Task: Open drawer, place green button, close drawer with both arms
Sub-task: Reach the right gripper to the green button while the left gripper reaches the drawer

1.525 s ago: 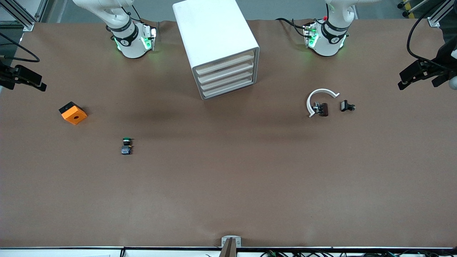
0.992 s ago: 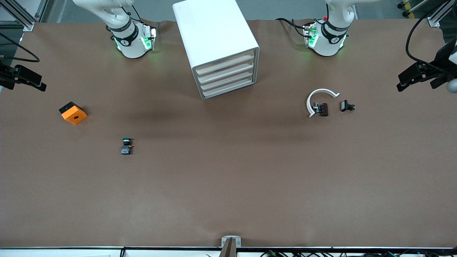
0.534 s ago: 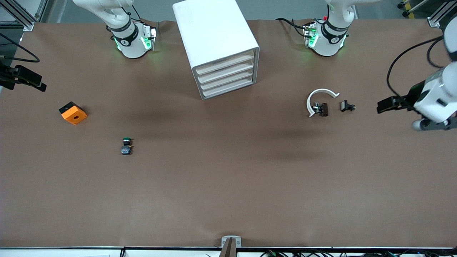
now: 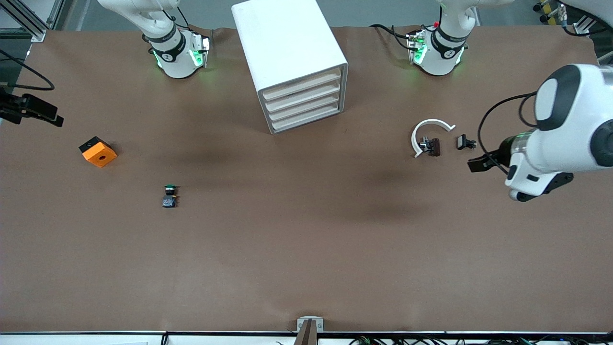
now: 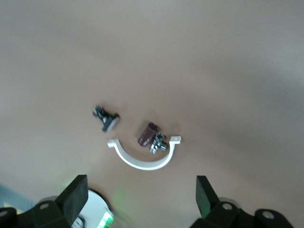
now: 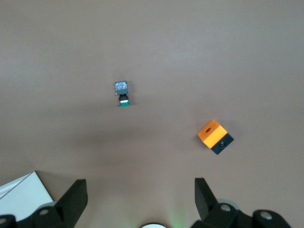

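since all four drawer fronts sit flush in the white cabinet (image 4: pixel 292 62), i judge that the opening step has not begun; this is the approach stage. the drawer (image 4: pixel 306 122) i must open is the lowest of the four, shut, its front facing the front camera and angled a little toward the left arm's end of the table (image 4: pixel 306 268).

the button (image 4: pixel 169 196) lies on its side on bare table, nearer to the front camera than the cabinet and toward the right arm's end, green cap pointing toward the cabinet side. the orange block (image 4: pixel 97 152) sits well apart from it, nearer the table's edge at that end.

my left gripper (image 4: pixel 480 163) hangs over the table just beside the small black clip (image 4: pixel 465 142), with the white curved piece (image 4: pixel 429 133) and the dark part (image 4: pixel 432 146) inside its arc close by. its fingers (image 5: pixel 75 197) stand wide and hold nothing.

my right gripper (image 4: pixel 43 114) hovers at the table's edge at the right arm's end. its fingers (image 6: pixel 76 197) are likewise wide and empty, and its wrist view looks down on the button and the orange block.

next move, in my judgement: bring one gripper to the lowest drawer's front, catch its upper lip and pull straight out. the fronts are shallow and closely stacked, so the risk is hooking the wrong drawer or shifting the cabinet.
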